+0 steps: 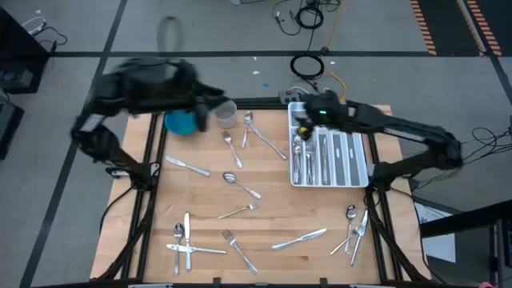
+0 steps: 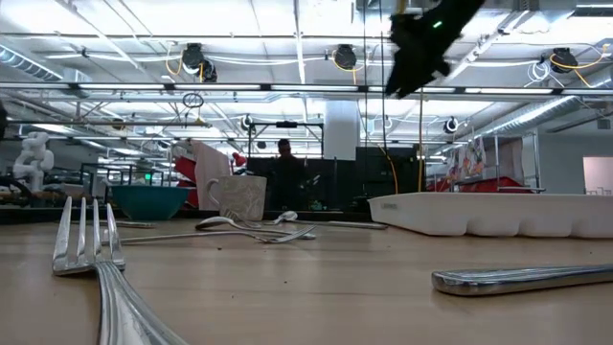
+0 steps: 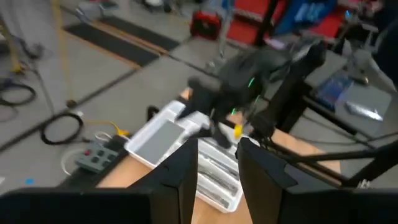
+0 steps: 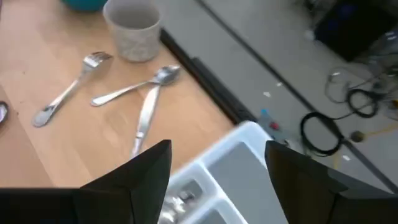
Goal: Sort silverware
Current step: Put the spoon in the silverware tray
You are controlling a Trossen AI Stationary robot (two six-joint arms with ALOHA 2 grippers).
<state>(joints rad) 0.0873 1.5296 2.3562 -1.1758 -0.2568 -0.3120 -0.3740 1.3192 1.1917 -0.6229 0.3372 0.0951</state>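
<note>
Silverware lies scattered on the wooden table: a spoon [image 1: 232,178], a fork [image 1: 240,210], a knife [image 1: 188,166] and several more near the front edge. Other pieces lie in the white tray [image 1: 328,156] at the far right. My right gripper [image 4: 217,180] hangs open above the tray's far left corner [image 4: 239,140], with nothing between its fingers. My left gripper [image 3: 217,165] is raised high over the table's far left, near the blue bowl [image 1: 182,122]. It is open and holds nothing.
A pale cup [image 4: 132,28] stands next to the blue bowl at the far edge. Just in front of it lie a fork [image 4: 68,84], a spoon [image 4: 137,84] and a knife [image 4: 146,118]. Cables and a control box lie on the floor beyond the table.
</note>
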